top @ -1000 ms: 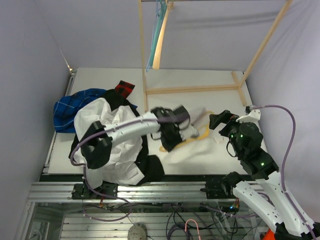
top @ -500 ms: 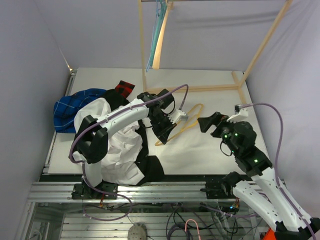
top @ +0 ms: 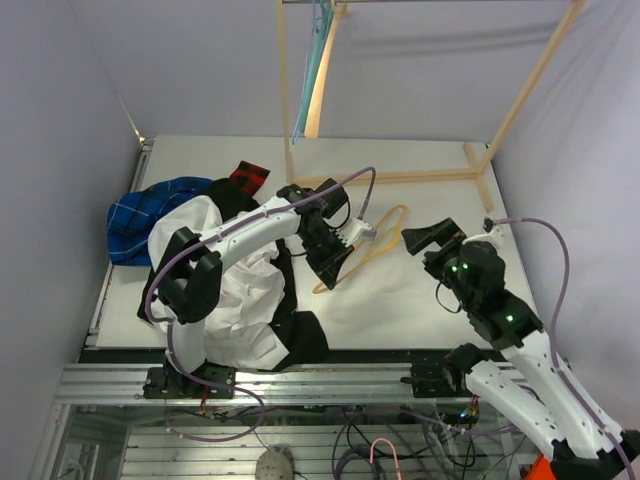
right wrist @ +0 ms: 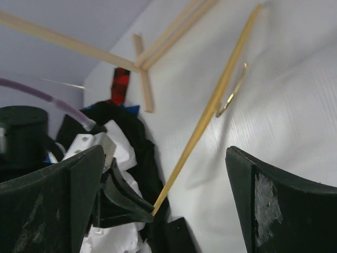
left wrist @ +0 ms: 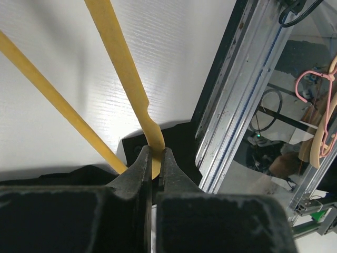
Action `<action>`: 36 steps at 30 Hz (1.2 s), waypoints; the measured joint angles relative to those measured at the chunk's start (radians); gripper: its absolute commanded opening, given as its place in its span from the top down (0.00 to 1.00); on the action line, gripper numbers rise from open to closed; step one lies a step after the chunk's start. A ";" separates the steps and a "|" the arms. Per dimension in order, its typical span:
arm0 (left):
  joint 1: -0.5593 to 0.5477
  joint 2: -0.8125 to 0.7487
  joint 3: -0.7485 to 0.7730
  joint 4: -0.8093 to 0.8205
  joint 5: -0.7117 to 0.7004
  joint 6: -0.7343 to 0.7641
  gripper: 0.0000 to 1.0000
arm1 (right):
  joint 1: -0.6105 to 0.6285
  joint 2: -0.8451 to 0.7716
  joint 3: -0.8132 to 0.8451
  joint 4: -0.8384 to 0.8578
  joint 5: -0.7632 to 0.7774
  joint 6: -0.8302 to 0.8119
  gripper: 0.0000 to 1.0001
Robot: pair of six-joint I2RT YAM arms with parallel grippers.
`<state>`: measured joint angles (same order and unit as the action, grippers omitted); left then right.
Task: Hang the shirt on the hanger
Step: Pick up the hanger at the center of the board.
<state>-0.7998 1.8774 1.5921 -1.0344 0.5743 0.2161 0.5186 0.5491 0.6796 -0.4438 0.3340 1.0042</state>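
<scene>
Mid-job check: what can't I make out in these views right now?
Top view: collar and opening of the shirt, crumpled and partly under the left arm.
Left wrist view: hook of the hanger and the shirt, outside the frame.
Right wrist view: the hanger's lower end, behind the left pincer; most of the shirt, behind the left pincer.

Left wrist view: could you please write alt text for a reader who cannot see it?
The left gripper is shut on one arm of a thin yellow triangular clothes hanger, seen close up. The hanger's two arms run up and left across the white table. An aluminium frame rail runs down the right side.
</scene>
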 measured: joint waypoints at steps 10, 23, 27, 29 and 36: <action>-0.001 0.062 0.039 0.017 0.026 -0.031 0.93 | 0.043 0.200 -0.119 0.046 0.013 0.161 0.00; -0.031 0.074 0.056 0.019 0.056 -0.060 0.93 | 0.112 0.430 -0.109 0.208 0.146 0.216 0.12; -0.037 0.074 0.056 0.020 0.063 -0.067 0.93 | 0.112 0.453 -0.110 0.261 0.153 0.232 0.34; -0.039 0.074 0.057 0.021 0.065 -0.068 0.93 | 0.112 0.476 -0.110 0.282 0.150 0.236 0.68; -0.050 0.084 0.090 -0.001 0.071 -0.075 0.05 | 0.123 0.530 -0.107 0.312 0.151 0.255 1.00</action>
<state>-0.8494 1.9614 1.6821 -1.0351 0.6453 0.1413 0.6415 1.0794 0.5724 -0.1322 0.4850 1.2591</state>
